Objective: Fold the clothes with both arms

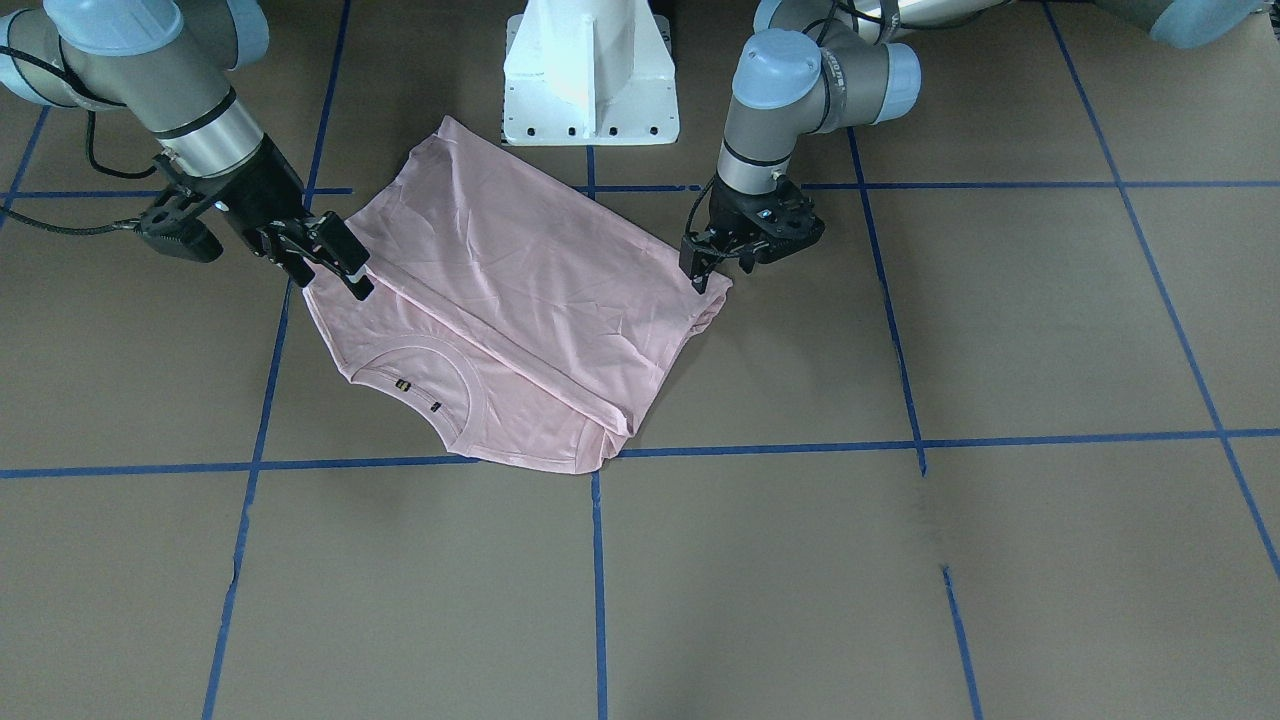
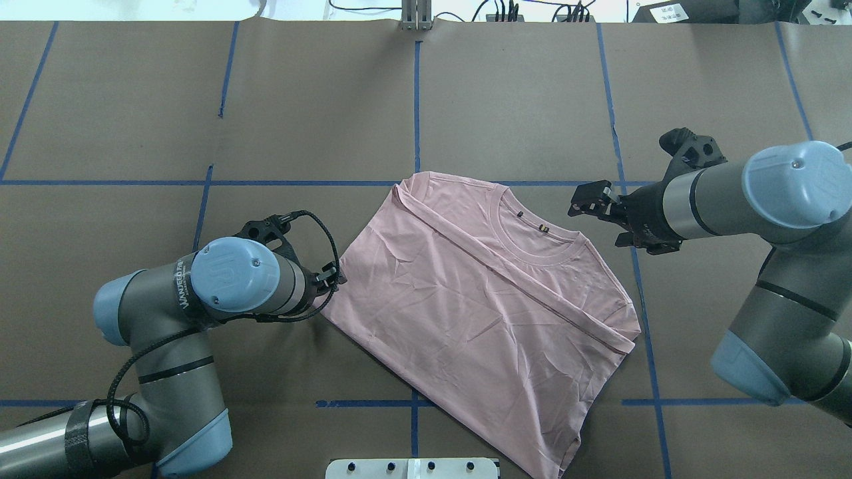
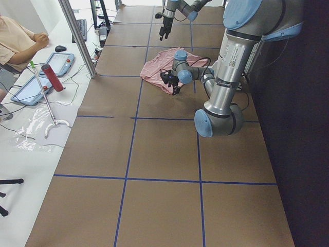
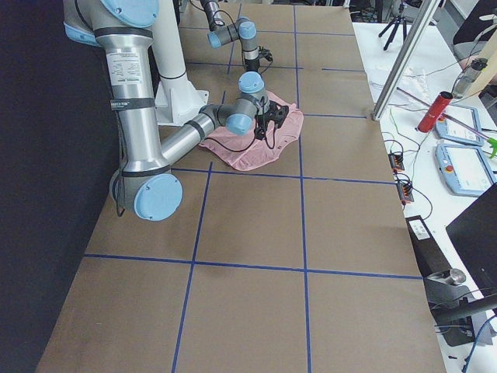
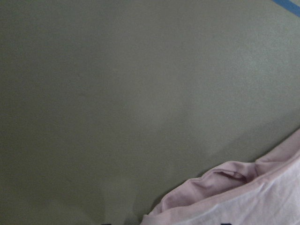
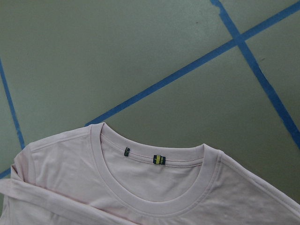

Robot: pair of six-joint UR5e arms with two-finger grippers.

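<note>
— Where's the pink T-shirt (image 1: pixel 520 280) from where you stand?

— Flat on the brown surface (image 1: pixel 800 560), askew to the blue tape lines (image 1: pixel 760 448), right between the two sets of fingers. It's folded. One big panel is laid over the body, and its straight edge stops just short of the ribbed collar (image 6: pixel 211 157), which shows uncovered.

— And the left fingers (image 1: pixel 695 265)?

— They point down at the folded corner farthest from the collar, and the cloth bunches a little just beside them. They're right at the fabric's edge, wide apart, and they don't grip it.

— The right fingers (image 1: pixel 340 240)?

— Spread apart, holding nothing. They hang clear of the cloth beside the shoulder edge, on the collar side. The collar lies near them, with two small labels (image 6: pixel 159 159) sewn inside the neck.

— Anything else close by?

— The white pedestal base (image 1: pixel 590 70) stands just past the shirt's far corner, back behind both sets of fingers.
</note>
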